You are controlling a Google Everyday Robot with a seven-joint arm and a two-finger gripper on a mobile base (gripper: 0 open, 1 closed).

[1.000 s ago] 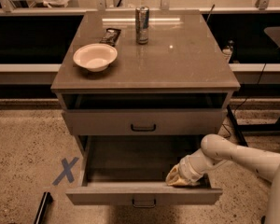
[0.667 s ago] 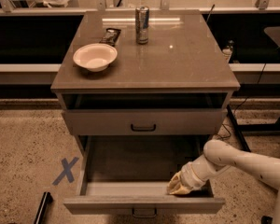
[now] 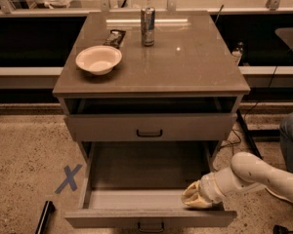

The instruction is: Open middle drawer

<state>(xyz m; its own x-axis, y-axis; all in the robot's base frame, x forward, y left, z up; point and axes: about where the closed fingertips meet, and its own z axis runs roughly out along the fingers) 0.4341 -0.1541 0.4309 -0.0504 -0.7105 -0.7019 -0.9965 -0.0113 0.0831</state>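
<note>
The middle drawer [image 3: 136, 169] is grey-brown and pulled far out toward the camera, showing a deep, plain box with nothing in it. Its flat front [image 3: 112, 219] carries a small black bar handle [image 3: 151, 225] at the bottom edge of the view. My gripper [image 3: 196, 197], in a cream cover on the white arm [image 3: 263, 175] coming from the right, sits inside the drawer at its front right corner, against the inner side of the front panel. The top drawer [image 3: 149, 127] above stands slightly out. The lowest drawer is hidden under the open one.
On the cabinet top [image 3: 185, 62] are a cream bowl [image 3: 98, 59], a tall can [image 3: 147, 26] and a dark packet [image 3: 115, 37]. A blue tape X [image 3: 68, 178] marks the floor at left, near a black bar [image 3: 44, 217]. A person's leg [image 3: 292, 140] is at right.
The middle drawer has slid farther out toward the camera. My gripper moved with it, staying at the inside front right corner.
</note>
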